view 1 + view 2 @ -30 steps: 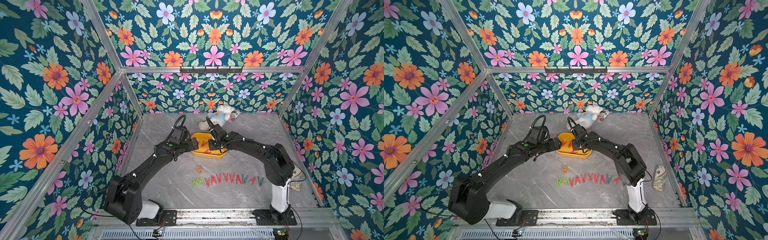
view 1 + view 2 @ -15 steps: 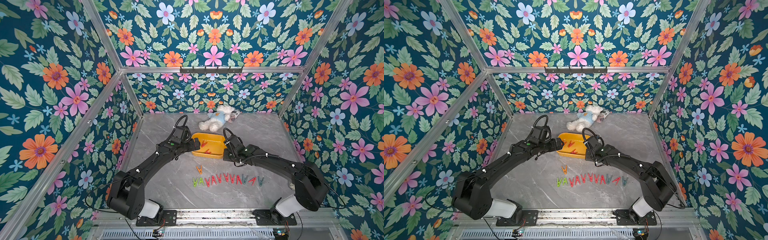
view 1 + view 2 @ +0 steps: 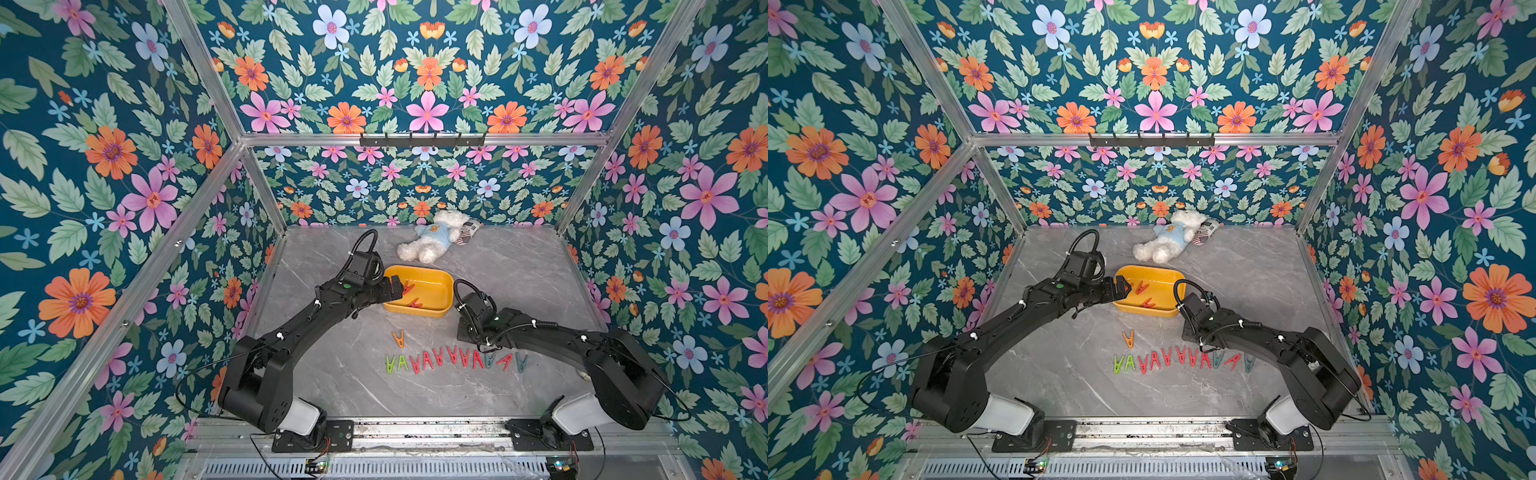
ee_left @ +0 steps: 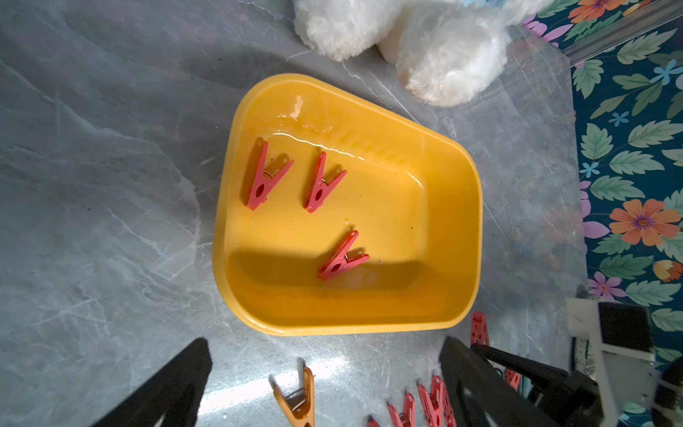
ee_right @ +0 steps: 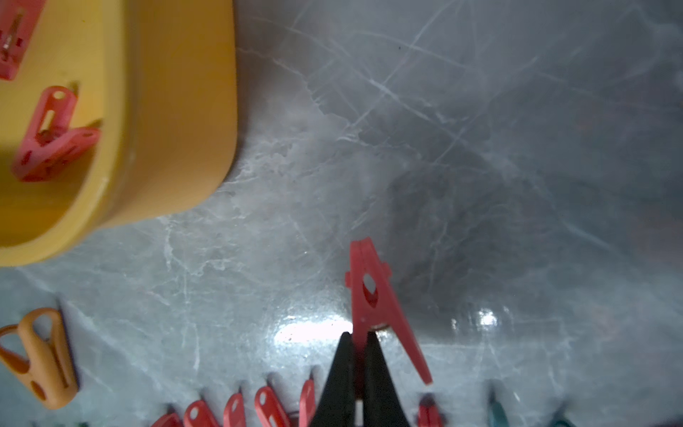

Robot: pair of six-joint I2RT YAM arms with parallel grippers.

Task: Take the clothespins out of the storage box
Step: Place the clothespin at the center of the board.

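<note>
In both top views the box (image 3: 417, 311) (image 3: 1148, 309) sits on the surface (image 3: 353, 386), far of a row of pins (image 3: 453, 359). The left gripper (image 3: 395, 287) hangs released at the box's left rim.

Left wrist: three red pins (image 4: 323, 183) lie inside the box.

Right wrist: the right gripper (image 5: 357, 336) is clenched on a red pin (image 5: 371, 292) just beside the row.

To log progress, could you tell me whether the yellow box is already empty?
No, three red clothespins lie on the floor of the box in the left wrist view.
</note>
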